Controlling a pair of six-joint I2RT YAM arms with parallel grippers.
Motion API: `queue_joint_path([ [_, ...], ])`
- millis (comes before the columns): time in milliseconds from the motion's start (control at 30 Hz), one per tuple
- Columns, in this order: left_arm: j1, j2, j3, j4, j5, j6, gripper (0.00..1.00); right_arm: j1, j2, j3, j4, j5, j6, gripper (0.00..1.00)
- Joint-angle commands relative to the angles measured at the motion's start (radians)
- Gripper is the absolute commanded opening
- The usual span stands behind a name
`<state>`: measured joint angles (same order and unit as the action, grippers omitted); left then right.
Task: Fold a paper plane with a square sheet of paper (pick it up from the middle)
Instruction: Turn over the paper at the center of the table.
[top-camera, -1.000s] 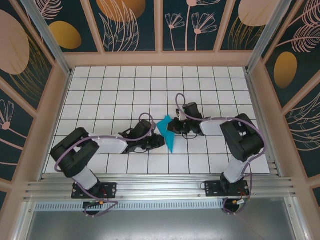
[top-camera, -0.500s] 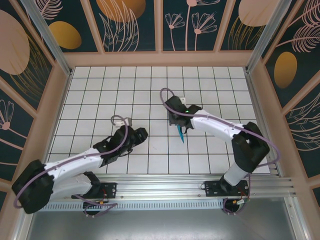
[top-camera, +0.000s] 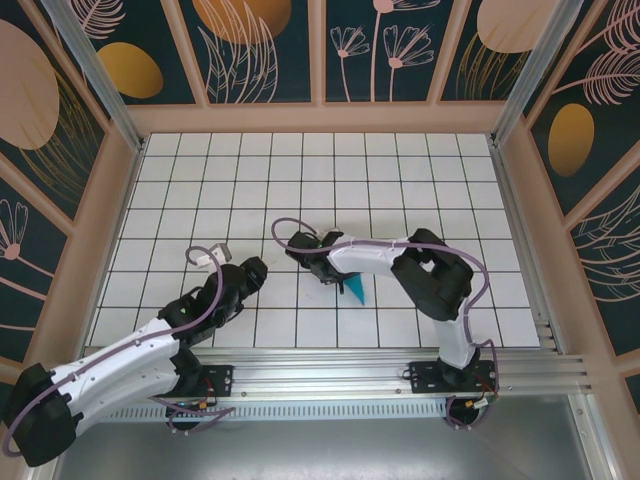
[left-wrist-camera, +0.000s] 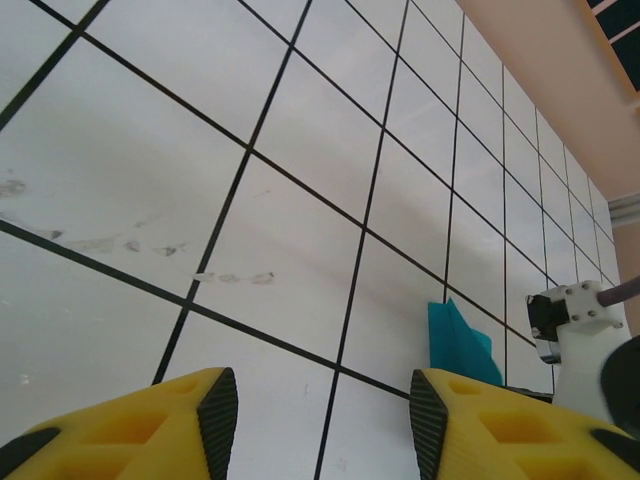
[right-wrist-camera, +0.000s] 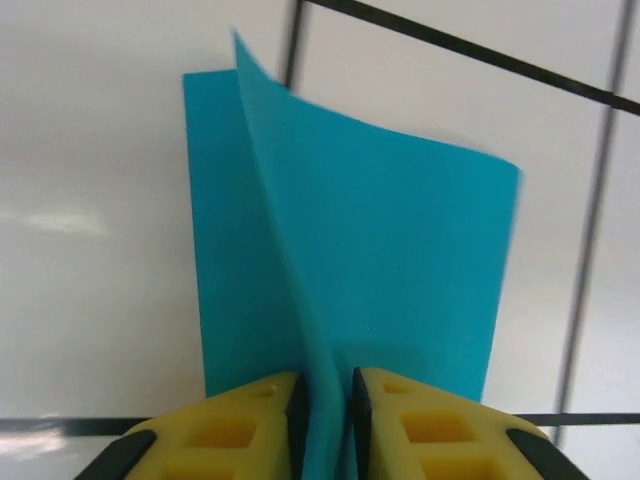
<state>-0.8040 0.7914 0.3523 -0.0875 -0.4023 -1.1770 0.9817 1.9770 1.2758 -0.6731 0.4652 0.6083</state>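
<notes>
Right hand (right-wrist-camera: 328, 388): narrow around the fold of the square sheet of paper (right-wrist-camera: 400, 280), grip unclear to us
Left hand (left-wrist-camera: 325, 400): wide, empty
Sheet: on the tabletop (left-wrist-camera: 300, 150), flap lifted
Tip: we judged the crease needed flattening

The top camera looks down on the whole table (top-camera: 200, 180) from high up. Both wrist cameras see the paper, only the right one from low and close.

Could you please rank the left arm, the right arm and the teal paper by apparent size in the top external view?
1. Left arm, stretched out.
2. Right arm, folded back, a close second.
3. Teal paper, by far the smallest.
</notes>
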Motion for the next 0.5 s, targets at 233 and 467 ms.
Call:
queue_joint_path([
  [233, 0.006, 0.035, -0.015, 0.018, 0.027, -0.015, 0.53, -0.024, -0.220, -0.076, 0.224, -0.352, -0.031, 0.58],
  [467, 0.007, 0.111, 0.005, 0.066, 0.073, -0.012, 0.53, -0.055, -0.333, -0.183, 0.288, -0.427, -0.065, 0.63],
])
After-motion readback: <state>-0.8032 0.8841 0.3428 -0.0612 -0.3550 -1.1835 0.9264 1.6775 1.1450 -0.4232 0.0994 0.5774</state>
